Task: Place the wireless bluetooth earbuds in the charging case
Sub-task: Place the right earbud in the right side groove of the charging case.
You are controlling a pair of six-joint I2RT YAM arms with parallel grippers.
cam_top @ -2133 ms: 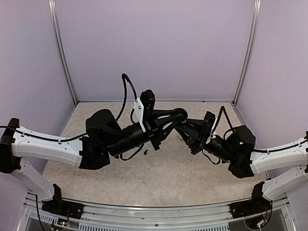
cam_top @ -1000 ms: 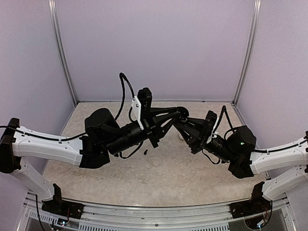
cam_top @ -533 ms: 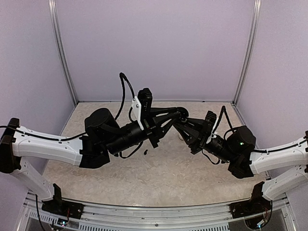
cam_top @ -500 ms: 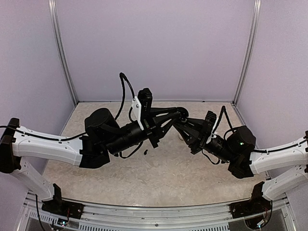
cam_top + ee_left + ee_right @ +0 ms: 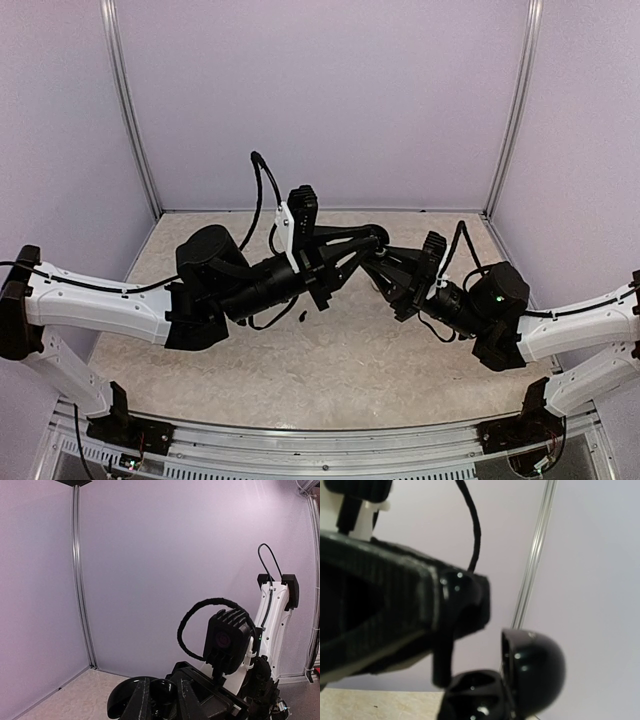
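The left arm (image 5: pixel 100 305) and right arm (image 5: pixel 580 325) both reach inward from their bases, elbows raised and forearms roughly level, so the wrists face each other at mid-table. The left gripper (image 5: pixel 374 240) meets the right gripper (image 5: pixel 383 268) tip to tip. The left fingers (image 5: pixel 141 700) are drawn in on a case (image 5: pixel 122 700). The right gripper's fingers are in view.
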